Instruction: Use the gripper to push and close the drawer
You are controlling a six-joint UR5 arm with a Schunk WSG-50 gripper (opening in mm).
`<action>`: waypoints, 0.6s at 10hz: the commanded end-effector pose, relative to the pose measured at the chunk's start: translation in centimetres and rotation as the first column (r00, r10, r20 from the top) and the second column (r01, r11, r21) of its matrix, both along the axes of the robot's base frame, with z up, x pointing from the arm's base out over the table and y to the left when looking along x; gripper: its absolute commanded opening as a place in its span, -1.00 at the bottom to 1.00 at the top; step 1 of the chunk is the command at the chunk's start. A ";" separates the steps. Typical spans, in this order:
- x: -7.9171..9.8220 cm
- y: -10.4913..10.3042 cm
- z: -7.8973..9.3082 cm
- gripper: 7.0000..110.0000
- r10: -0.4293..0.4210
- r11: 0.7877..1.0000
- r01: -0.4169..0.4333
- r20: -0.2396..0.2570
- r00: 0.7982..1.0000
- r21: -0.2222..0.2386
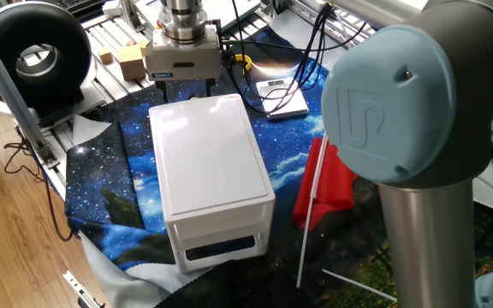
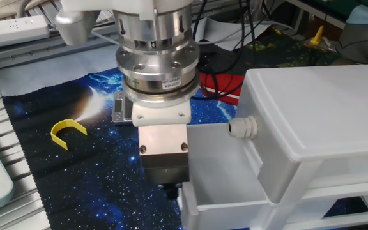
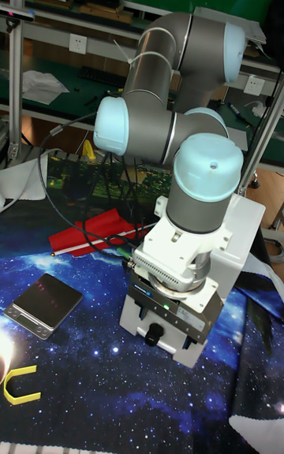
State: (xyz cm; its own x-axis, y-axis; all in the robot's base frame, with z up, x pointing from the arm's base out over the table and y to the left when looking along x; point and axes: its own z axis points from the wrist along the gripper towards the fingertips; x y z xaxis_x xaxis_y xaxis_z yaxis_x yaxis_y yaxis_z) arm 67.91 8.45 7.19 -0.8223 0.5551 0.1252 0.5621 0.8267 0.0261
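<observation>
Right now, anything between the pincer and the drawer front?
Nothing visible. In the other fixed view the pincer sits right at the front panel of the half-open drawer, with no object between; actual contact can't be confirmed.

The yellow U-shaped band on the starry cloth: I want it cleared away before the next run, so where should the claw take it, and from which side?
Probably at the curved back of the yellow U-shaped band, coming straight down from above. It seems to stand on edge on the starry cloth, apart from other things, so its thin wall can be pinched from inside and outside the U. The free ends would likely flex.
</observation>
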 end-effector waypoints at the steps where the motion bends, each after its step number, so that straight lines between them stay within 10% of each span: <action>1: -1.4 1.4 1.0 0.15 -0.017 0.999 0.019 -0.048 0.999 0.039; 4: -1.7 2.2 1.1 0.15 -0.028 0.998 0.031 -0.052 0.998 0.054; 6: 0.9 -0.8 1.0 0.15 0.024 0.999 -0.022 0.041 0.999 -0.033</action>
